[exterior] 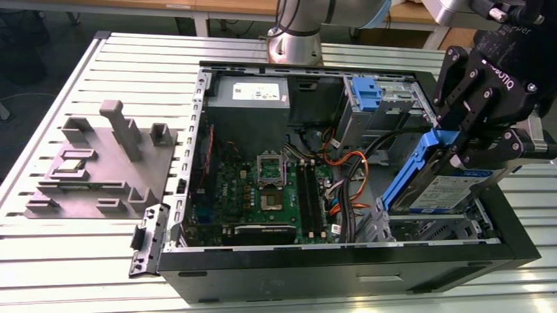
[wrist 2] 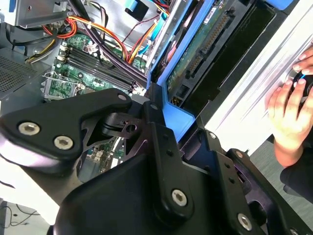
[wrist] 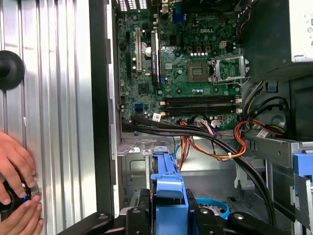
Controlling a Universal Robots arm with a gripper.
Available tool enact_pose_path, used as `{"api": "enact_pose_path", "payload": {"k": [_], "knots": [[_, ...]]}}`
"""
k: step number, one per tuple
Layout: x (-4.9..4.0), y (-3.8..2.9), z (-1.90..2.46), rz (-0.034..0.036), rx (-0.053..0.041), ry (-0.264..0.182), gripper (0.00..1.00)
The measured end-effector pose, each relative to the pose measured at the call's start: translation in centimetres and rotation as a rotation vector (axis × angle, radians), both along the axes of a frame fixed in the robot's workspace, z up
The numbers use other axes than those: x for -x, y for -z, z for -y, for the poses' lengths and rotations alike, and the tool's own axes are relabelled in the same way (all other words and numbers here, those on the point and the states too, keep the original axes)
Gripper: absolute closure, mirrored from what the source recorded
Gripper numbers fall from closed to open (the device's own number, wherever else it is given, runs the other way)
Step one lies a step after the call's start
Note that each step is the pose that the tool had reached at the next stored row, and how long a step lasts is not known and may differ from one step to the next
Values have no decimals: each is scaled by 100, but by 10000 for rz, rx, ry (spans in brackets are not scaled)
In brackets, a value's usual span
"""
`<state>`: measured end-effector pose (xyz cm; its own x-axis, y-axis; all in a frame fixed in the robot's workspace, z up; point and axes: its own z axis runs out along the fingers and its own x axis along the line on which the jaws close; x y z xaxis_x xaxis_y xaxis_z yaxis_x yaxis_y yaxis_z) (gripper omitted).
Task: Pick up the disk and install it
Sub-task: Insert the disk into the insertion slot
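The end effector (exterior: 477, 151) is closed on the disk (exterior: 439, 189), gripping its upper end by the blue side rails. The disk hangs below it, inside the open computer case (exterior: 348, 261) at the exterior view's right. Its long axis slopes steeply downward, silver-grey body tilted, white-and-blue label facing outward. Beyond lie the green motherboard (exterior: 261, 195) and the slatted desk (exterior: 130, 59).

Finishes: flat silver-grey disk (exterior: 445, 189) was bare metal with a dull sheen, a glossy paper label and smooth blue plastic side rails. Black gripper (exterior: 483, 151) looked matt, its steel screw heads shiny. Ribbed aluminium table (exterior: 130, 59) was brushed and slightly reflective. Black tower case (exterior: 348, 274) had matt paint. Grey stepped fixture block (exterior: 104, 163) looked like matt plastic.
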<state>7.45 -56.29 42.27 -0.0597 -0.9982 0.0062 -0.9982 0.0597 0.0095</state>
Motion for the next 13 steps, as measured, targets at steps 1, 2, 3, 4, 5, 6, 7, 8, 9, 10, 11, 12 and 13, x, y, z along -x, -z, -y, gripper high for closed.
{"api": "enact_pose_path", "payload": {"k": [1,2,3,4,5,6,7,8,9,10,11,12,13], "knots": [[0,0,0,0,1,0,64],[0,0,0,0,1,0,64],[0,0,0,0,1,0,64],[0,0,0,0,2,0,64],[0,0,0,0,3,0,64],[0,-1,0,0,5,0,63],[0,-1,0,0,5,0,63],[-1,-1,0,0,6,-1,56],[0,0,-1,1,5,-1,56],[0,9,0,6,2,0,56],[-1,27,0,16,3,-1,56],[-1,45,0,18,4,-1,56],[0,63,0,18,3,-1,56]]}}
